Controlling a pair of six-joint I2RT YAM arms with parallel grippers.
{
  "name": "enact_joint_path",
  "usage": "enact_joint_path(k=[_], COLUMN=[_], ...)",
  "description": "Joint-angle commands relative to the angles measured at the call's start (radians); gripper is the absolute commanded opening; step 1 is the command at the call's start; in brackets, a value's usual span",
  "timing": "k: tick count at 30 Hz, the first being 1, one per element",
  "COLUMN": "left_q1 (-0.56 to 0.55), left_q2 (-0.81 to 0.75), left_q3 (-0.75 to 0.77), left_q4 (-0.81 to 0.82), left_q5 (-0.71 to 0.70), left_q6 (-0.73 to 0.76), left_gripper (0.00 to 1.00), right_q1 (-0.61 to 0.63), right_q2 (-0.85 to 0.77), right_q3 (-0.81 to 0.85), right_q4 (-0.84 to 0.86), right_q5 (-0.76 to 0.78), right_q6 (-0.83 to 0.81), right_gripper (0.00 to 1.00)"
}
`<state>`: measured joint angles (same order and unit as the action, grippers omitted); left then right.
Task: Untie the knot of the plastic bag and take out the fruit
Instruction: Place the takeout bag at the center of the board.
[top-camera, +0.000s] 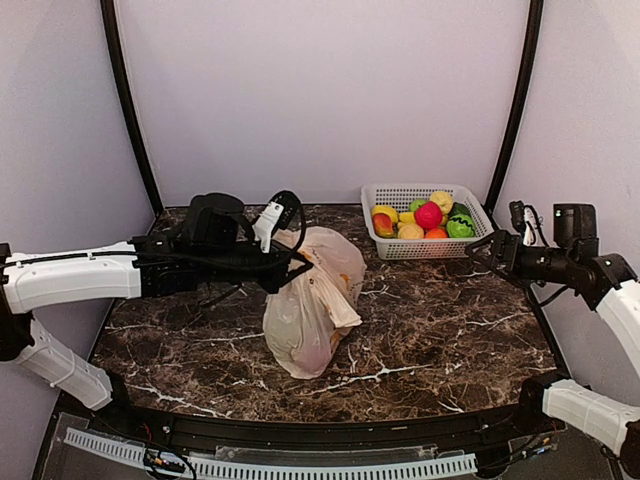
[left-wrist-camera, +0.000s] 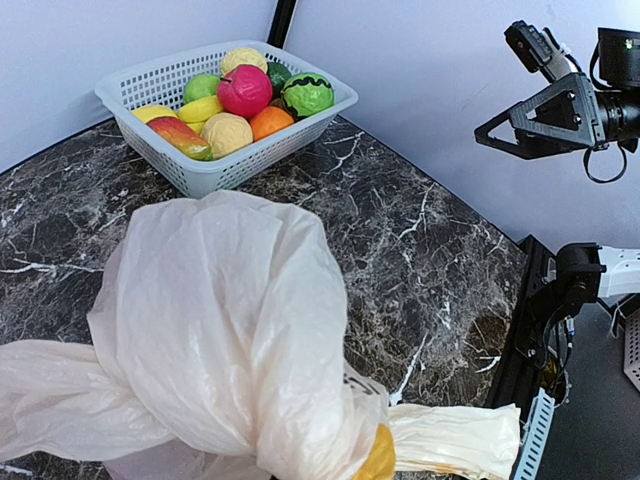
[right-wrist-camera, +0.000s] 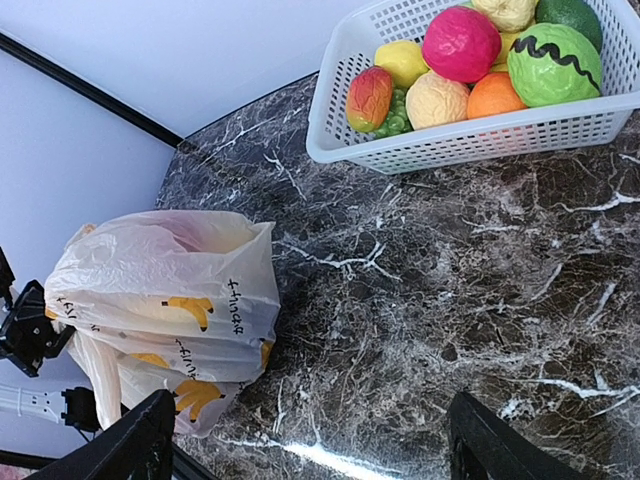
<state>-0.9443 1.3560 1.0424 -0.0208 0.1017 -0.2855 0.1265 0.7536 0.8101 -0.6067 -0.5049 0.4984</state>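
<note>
Plastic bag (top-camera: 312, 300) sits mid-desk (top-camera: 450, 340), slumped and full. Left gripper (top-camera: 298, 262) is pressed against the bag's upper side; its fingers are clamped on the bag. Right gripper (right-wrist-camera: 310, 420) is over bare marble well to the right, fingers spread wide, holding nothing. White mesh basket (top-camera: 385, 245) at back right holds toy fruits (top-camera: 428, 215). The bag's bunched mouth is cut off low in the left wrist view, and the knot is hard to make out. The bag's contents are unreadable through the plastic.
</note>
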Motion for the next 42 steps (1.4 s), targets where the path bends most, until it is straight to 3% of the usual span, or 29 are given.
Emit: enact_joint_path(k=[1,6,10,14,16,18,22,30,35,42], left_q1=[-0.005,-0.005,-0.005,-0.006,-0.005,-0.005,-0.005,-0.006,-0.003,0.032], left_q2=[0.026,0.041,0.018,-0.033,-0.086,-0.142,-0.233,-0.308,-0.336,-0.338], left_q3=[-0.03,-0.047,-0.053,-0.043,-0.051,-0.055,-0.063,-0.134,-0.196,-0.236], left_q4=[0.089,0.083,0.065,0.0,-0.031,-0.073,-0.184,-0.281,-0.336,-0.39], left_q5=[0.039,0.067,0.054,0.019,-0.022,-0.067,-0.133,-0.123,-0.219,-0.237], left_q6=[-0.028,-0.033,-0.034,-0.035,-0.045,-0.062,-0.115,-0.277,-0.378,-0.455], left_gripper=[0.01,0.01,0.11,0.37,0.62,0.76,0.9,0.99,0.99,0.99], right_q1=[0.011,0.017,0.023,0.044,0.073,0.107,0.186,0.46,0.612,0.761], right_q2=[-0.002,0.002,0.003,0.003,0.001,0.007,0.037,0.153,0.269,0.476], right_q3=[-0.023,-0.02,-0.027,-0.013,0.01,0.035,0.065,0.101,0.148,0.288], right_q4=[0.018,0.014,0.011,0.004,-0.009,-0.018,0.003,0.161,0.224,0.234], right_q5=[-0.017,-0.016,-0.015,-0.001,0.036,0.071,0.126,0.256,0.335,0.397], right_q6=[-0.001,-0.009,-0.012,-0.014,-0.023,-0.035,-0.054,-0.066,-0.075,-0.125], right_gripper=[0.91,0.91,0.91,0.9,0.9,0.9,0.89,0.91,0.92,0.92])
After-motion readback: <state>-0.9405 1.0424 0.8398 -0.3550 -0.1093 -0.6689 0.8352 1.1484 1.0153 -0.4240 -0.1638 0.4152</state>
